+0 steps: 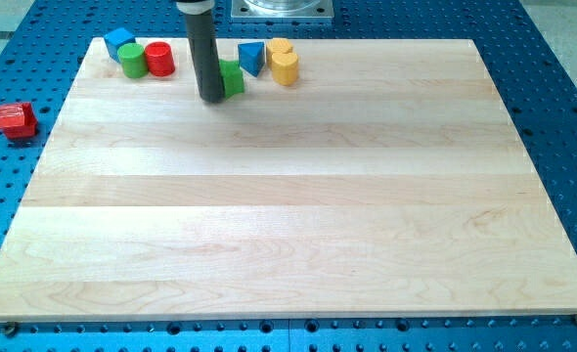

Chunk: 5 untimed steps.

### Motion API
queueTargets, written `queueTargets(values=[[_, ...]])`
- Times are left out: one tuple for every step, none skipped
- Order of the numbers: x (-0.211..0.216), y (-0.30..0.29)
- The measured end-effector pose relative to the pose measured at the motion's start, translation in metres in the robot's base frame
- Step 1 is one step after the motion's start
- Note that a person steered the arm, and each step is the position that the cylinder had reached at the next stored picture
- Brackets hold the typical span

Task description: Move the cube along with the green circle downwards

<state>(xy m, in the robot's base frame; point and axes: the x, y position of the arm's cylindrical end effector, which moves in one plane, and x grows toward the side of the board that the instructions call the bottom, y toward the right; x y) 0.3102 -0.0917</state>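
Note:
A blue cube (118, 42) sits at the board's top left corner. A green circle, a short cylinder (131, 59), touches it just below and to its right. A red cylinder (159, 60) stands next to the green circle on its right. My tip (211, 98) rests on the board to the right of these, touching the left side of a green block (232, 78), which the rod partly hides. The tip is well apart from the cube and the green circle.
A blue triangular block (251, 58) and two yellow blocks (284, 63) stand near the top edge, right of the rod. A red block (16, 119) lies off the wooden board (288, 215), on the blue perforated table at the view's left.

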Motion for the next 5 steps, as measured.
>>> queueTargets(values=[[0.025,-0.011],[0.056,-0.123],[0.019,-0.181],[-0.03,-0.181],[-0.07,-0.212]])
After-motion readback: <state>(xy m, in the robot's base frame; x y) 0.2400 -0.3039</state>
